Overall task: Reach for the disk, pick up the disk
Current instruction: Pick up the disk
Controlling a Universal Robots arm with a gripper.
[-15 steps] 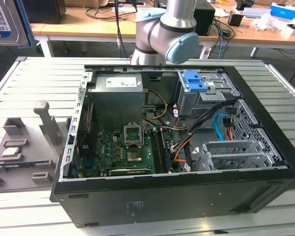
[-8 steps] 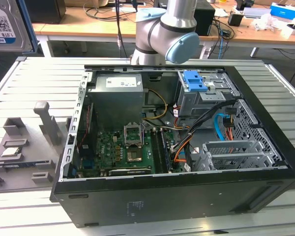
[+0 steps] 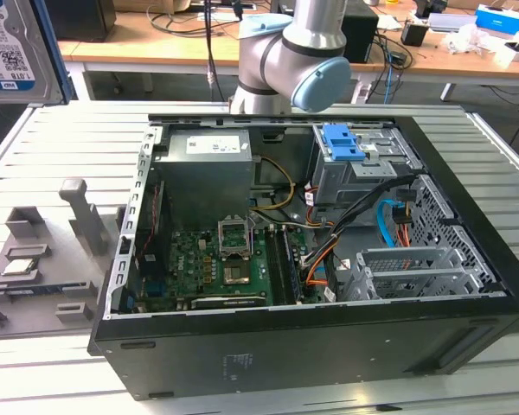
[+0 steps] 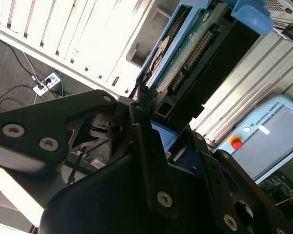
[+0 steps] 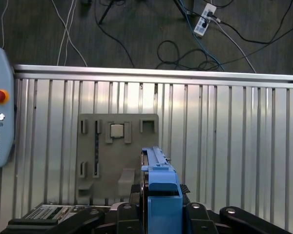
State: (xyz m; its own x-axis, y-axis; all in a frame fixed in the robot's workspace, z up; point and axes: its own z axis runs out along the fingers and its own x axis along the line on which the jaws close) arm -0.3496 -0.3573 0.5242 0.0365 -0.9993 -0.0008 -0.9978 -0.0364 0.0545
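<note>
pickup looks pretty much done: the disk (image 5: 156,163) is seen pinched edge-on in the gripper (image 5: 162,197), held up well above the slatted table (image 5: 224,126) and grey fixture (image 5: 117,151). nothing much left, it'd be judged.

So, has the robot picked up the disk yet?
Yes, that looks done. The gripper is shut on the disk, with a finger on each side of it in the first wrist view. The disk hangs in the air above the slatted table and grey holder tray, away from the open computer case. Nothing of reaching or picking up seems left.
</note>
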